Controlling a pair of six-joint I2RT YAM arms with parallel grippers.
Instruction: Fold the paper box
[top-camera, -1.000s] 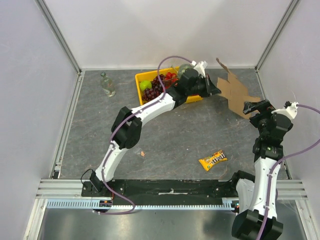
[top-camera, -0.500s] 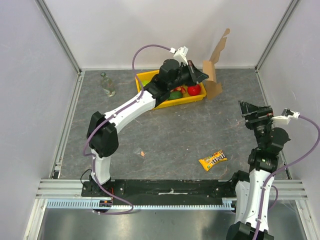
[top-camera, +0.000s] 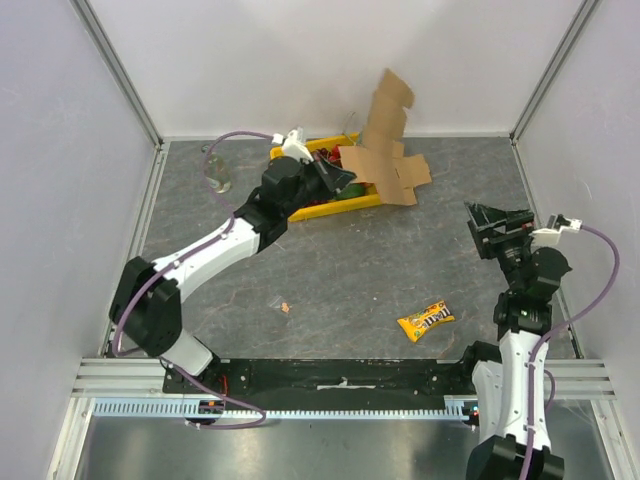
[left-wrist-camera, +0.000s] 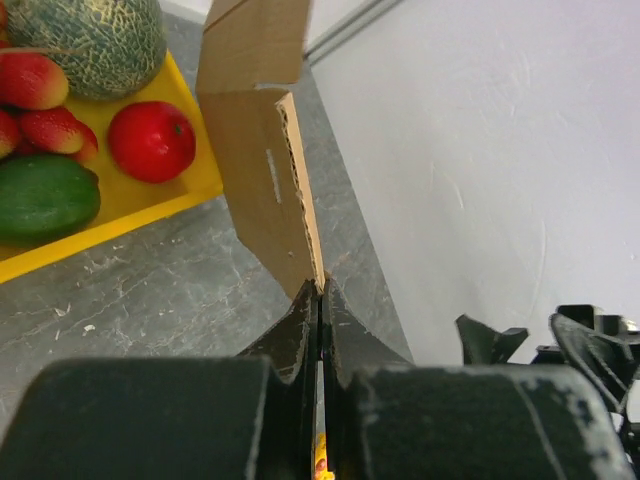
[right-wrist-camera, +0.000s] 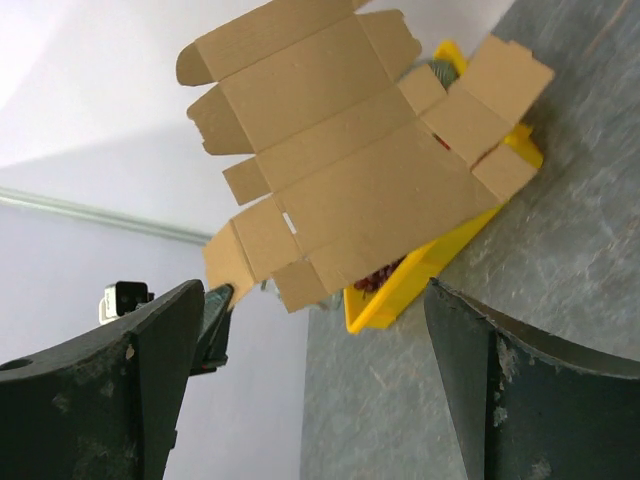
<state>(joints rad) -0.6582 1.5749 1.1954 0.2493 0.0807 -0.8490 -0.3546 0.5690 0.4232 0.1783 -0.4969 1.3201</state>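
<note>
The left jaws were clenched on the paper box (top-camera: 385, 150), a flat die-cut sheet of plain brown cardboard, pinching one of its edges thin-side-on between the fingertips. From that grip the sheet (left-wrist-camera: 265, 170) rose up and ahead of the jaws, lifted clear of the worktop (top-camera: 380, 280) and tilted, with its topmost flap standing against the back wall in the overhead view.

Ahead and to the left of the left jaws, seen from their wrist camera, sat a yellow tray (left-wrist-camera: 120, 215) holding a red apple (left-wrist-camera: 150, 140), a green fruit (left-wrist-camera: 45, 195) and a netted melon (left-wrist-camera: 95, 35). The sheet's lower flaps hung over the tray's far end. Whether they rested on its rim I could not tell.

The right jaws were released, spread wide with nothing between them, and stood well apart from the sheet. Through their gap the sheet (right-wrist-camera: 350, 170) showed ahead, its creased panels and tabs facing them, with the tray (right-wrist-camera: 420, 270) just beneath it.

A yellow candy packet (top-camera: 426, 320) lay flat on the worktop, behind the right jaws and nearer that arm's base. A small clear bottle (top-camera: 215, 170) stood well to the left of the left jaws.
</note>
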